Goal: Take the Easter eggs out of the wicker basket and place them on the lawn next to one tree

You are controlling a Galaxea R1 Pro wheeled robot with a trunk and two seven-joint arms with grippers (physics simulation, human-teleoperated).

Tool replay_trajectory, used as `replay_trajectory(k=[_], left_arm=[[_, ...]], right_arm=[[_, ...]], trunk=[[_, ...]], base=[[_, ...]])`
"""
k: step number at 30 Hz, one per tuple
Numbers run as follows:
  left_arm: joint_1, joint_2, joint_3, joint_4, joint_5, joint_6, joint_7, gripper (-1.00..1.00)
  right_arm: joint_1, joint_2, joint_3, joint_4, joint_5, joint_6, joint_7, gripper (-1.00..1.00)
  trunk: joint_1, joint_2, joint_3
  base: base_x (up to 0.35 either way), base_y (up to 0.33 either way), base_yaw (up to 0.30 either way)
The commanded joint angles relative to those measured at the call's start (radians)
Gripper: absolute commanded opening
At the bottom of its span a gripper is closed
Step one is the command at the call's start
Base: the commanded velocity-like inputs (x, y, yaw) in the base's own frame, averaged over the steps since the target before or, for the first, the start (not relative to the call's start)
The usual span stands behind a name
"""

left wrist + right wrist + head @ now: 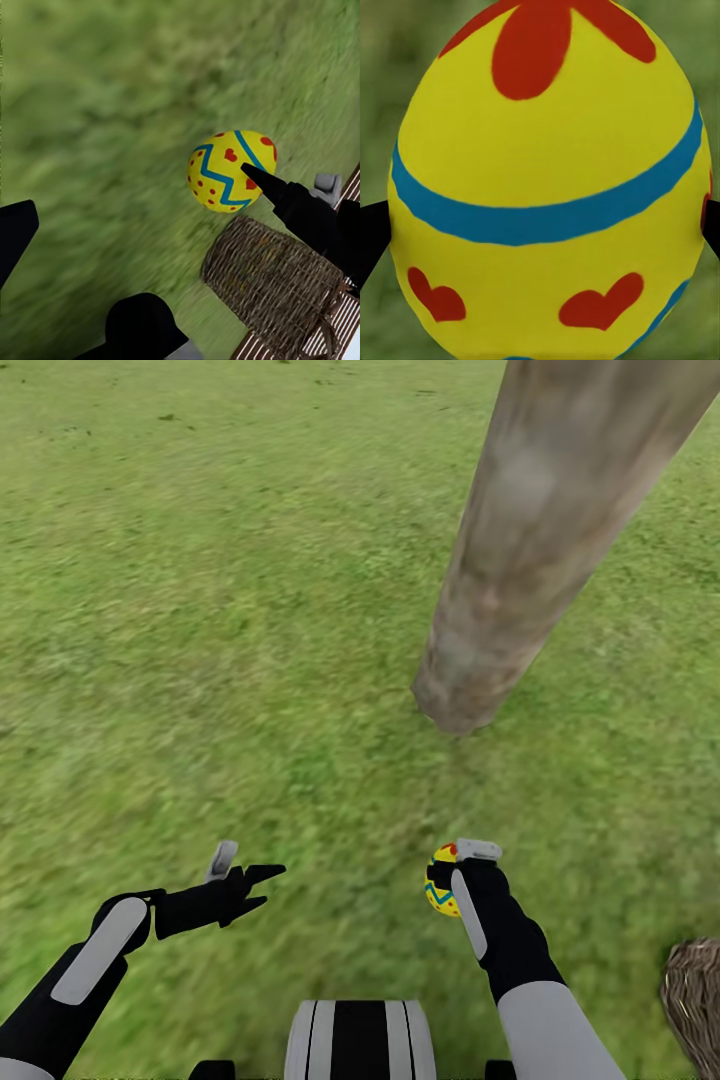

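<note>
1. The mottled green grass lawn spreads beneath and all around both my grippers.
2. The thick, smooth grey-beige tree trunk meets the grass ahead of my right gripper, near but apart from it.
3. The round woven brown-twig wicker basket sits behind my right gripper, off to its right side; my left wrist view shows it below the raised egg.
4. The yellow Easter egg with blue zigzag bands and red marks is clamped between my right fingers, above the grass.
5. My left gripper hangs with fingers apart, holding nothing.
</note>
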Motion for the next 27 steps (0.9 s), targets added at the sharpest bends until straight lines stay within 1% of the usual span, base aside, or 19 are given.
replay_trajectory(k=[1,7,13,20,27], left_arm=[[0.0,0.001,-0.001,0.0,-0.008,0.001,-0.009,1.0],[-0.001,-0.012,-0.001,0.0,-0.008,0.001,-0.009,1.0],[0.0,-0.013,-0.001,-0.001,-0.008,0.002,-0.009,1.0],[-0.001,-0.013,-0.01,-0.003,-0.008,0.002,-0.009,1.0],[-0.001,-0.013,-0.01,-0.003,-0.008,0.003,-0.009,1.0]], right_arm=[[0.0,0.001,-0.001,-0.001,-0.004,0.003,-0.005,-1.0],[0.0,0.001,-0.001,0.0,-0.004,0.002,-0.007,-1.0],[0.0,0.001,0.0,-0.003,-0.004,0.001,-0.007,-1.0],[0.0,0.001,0.0,-0.004,-0.005,0.001,-0.007,-1.0],[0.0,0.001,0.0,-0.006,-0.005,0.002,-0.007,-1.0]], trunk=[[0.0,0.0,-0.002],[0.0,0.0,-0.011],[0.0,0.0,-0.021],[0.0,0.0,-0.031],[0.003,-0.002,-0.061]], base=[[0.0,0.0,0.0],[0.0,0.0,0.0],[0.0,0.0,0.0],[0.0,0.0,0.0],[0.0,0.0,0.0]])
